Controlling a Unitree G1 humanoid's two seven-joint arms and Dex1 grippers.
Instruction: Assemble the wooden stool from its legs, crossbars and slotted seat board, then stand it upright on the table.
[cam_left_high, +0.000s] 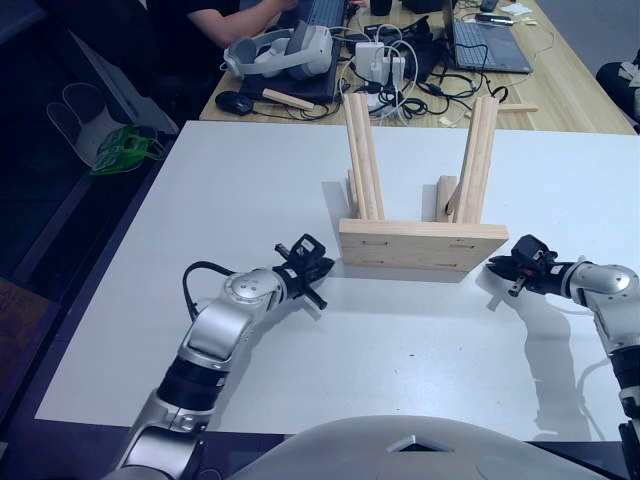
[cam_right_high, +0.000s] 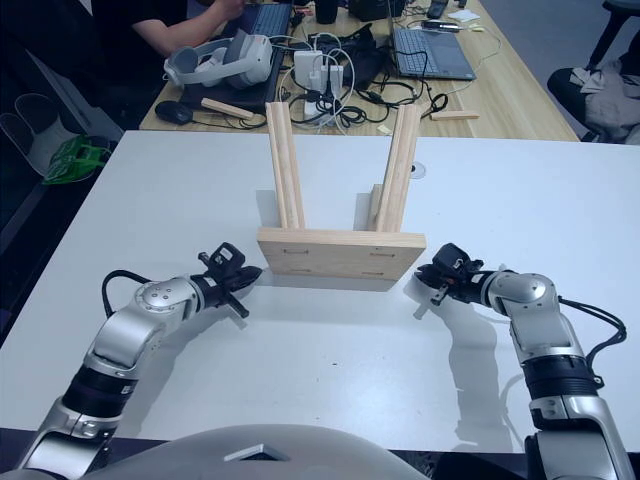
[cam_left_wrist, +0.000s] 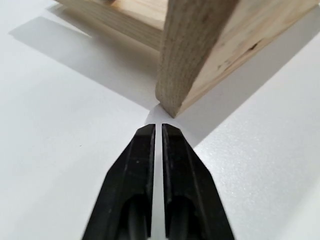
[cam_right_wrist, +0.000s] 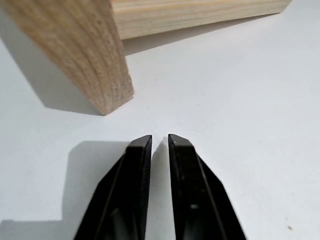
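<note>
The wooden stool lies on its side in the middle of the white table (cam_left_high: 400, 350). Its seat board (cam_left_high: 423, 245) stands on edge facing me, and two pairs of legs (cam_left_high: 362, 160) (cam_left_high: 478, 155) run away from me. My left gripper (cam_left_high: 326, 267) sits low on the table just off the board's left corner (cam_left_wrist: 200, 60), shut and empty. At the board's right corner (cam_right_wrist: 80, 45), my right gripper (cam_left_high: 493, 265) also rests near the tabletop, slightly open with nothing between its fingers (cam_right_wrist: 137, 165). Neither gripper touches the wood.
Behind the white table a wooden desk holds a headset (cam_left_high: 280, 50), cables, laptops and a mouse. Two loose wooden pieces (cam_left_high: 288, 98) (cam_left_high: 520, 107) lie there. A green item (cam_left_high: 125, 148) sits off the table's far left corner. The table's near half is open.
</note>
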